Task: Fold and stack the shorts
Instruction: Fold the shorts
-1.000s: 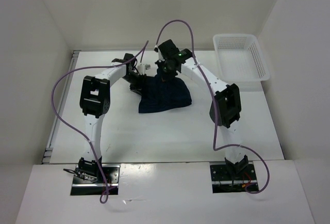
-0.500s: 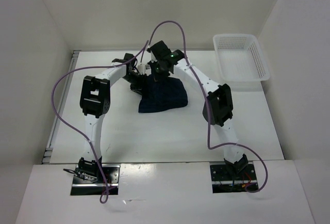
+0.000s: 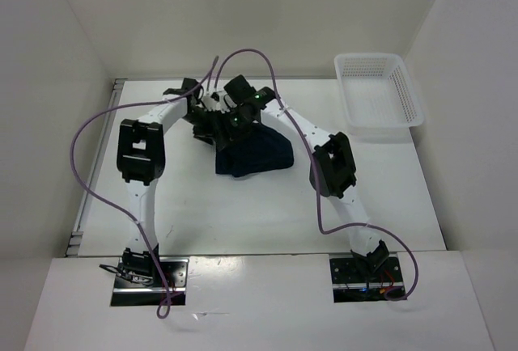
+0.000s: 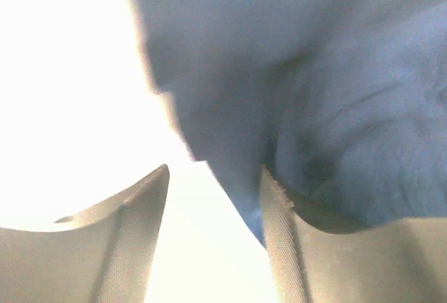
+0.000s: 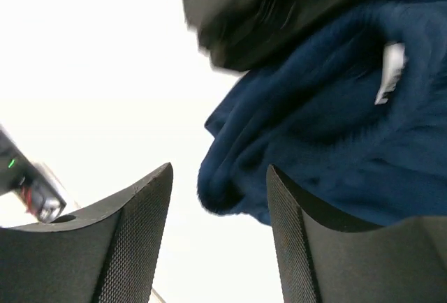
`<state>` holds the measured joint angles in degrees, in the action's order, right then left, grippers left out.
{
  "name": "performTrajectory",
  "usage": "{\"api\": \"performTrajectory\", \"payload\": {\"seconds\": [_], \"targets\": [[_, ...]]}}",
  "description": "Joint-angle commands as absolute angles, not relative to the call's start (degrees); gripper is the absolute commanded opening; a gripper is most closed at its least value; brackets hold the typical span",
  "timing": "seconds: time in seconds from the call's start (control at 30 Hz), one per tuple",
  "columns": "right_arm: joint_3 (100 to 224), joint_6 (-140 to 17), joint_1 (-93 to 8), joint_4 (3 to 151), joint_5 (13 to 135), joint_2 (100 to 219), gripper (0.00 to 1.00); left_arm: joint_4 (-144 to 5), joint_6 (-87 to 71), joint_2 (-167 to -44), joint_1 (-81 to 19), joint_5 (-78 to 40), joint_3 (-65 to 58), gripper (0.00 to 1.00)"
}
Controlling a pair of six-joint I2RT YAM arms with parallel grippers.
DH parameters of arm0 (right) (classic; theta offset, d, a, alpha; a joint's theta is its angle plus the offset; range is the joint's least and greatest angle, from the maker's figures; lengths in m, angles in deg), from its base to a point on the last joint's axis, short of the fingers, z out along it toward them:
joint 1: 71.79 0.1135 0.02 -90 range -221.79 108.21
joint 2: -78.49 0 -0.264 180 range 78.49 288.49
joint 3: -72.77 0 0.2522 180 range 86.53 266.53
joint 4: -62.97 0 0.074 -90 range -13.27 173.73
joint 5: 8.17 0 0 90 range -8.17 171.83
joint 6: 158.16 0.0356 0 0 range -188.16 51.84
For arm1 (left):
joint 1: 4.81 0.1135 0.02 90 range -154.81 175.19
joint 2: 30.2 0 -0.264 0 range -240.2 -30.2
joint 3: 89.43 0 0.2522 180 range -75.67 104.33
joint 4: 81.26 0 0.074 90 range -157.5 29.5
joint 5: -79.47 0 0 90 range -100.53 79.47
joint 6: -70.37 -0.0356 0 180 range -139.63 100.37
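The dark navy shorts (image 3: 257,155) lie bunched in a folded heap on the white table, back of centre. Both grippers meet at the heap's far left corner. My left gripper (image 3: 209,127) is open; in its wrist view the jaws (image 4: 213,209) stand apart over bright table, and an edge of the shorts (image 4: 321,72) hangs beside the right finger. My right gripper (image 3: 235,116) is open too; between and beyond its jaws (image 5: 220,209) a rolled fold of the shorts (image 5: 335,128) rests loose. The left gripper's black body (image 5: 279,10) shows blurred just above that fold.
A white mesh basket (image 3: 379,96) sits at the back right corner, holding nothing that I can see. White walls close in the table on three sides. Purple cables loop over both arms.
Both grippers have gone from shut to open, letting go of the shorts. The right arm swung left toward the left gripper, carrying the cloth's far edge over.
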<state>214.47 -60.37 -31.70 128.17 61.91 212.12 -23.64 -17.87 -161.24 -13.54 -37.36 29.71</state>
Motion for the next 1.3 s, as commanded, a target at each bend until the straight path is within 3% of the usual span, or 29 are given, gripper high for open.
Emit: {"api": "performTrajectory", "payload": {"seconds": [0.0, 0.07, 0.27, 0.37, 0.53, 0.7, 1.0, 1.17, 1.27], "targets": [[218.1, -65.6, -30.0, 125.1, 53.7, 206.4, 0.62, -24.2, -19.6, -157.0, -7.8, -29.9, 28.7, 0.63], [216.4, -67.8, -30.0, 124.0, 55.4, 203.4, 0.61, -23.4, -19.6, -154.7, -5.9, -28.6, 29.4, 0.68], [190.6, -68.4, -34.3, 107.7, 62.7, 186.0, 0.50, -20.0, -19.6, -147.8, -6.4, -27.3, 32.4, 0.79], [184.1, -66.2, -37.8, 105.7, 65.8, 183.3, 0.45, -17.8, -19.6, -144.2, -10.4, -31.3, 33.0, 0.81], [174.6, -64.9, -43.8, 102.8, 67.8, 182.6, 0.45, -11.6, -19.6, -143.5, -18.6, -35.4, 32.4, 0.82], [173.5, -66.2, -46.9, 100.8, 70.2, 186.0, 0.48, -12.1, -19.6, -146.4, -21.2, -34.1, 27.0, 0.79], [171.8, -66.8, -47.7, 100.3, 68.4, 187.0, 0.48, -12.9, -19.6, -148.0, -23.2, -29.2, 28.2, 0.79], [169.4, -66.8, -47.7, 99.2, 69.1, 187.0, 0.48, -13.4, -19.6, -151.2, -22.7, -35.9, 25.9, 0.81], [169.4, -67.3, -48.2, 99.2, 69.1, 187.0, 0.48, -12.7, -19.6, -154.2, -22.7, -37.0, 27.6, 0.75]]}}
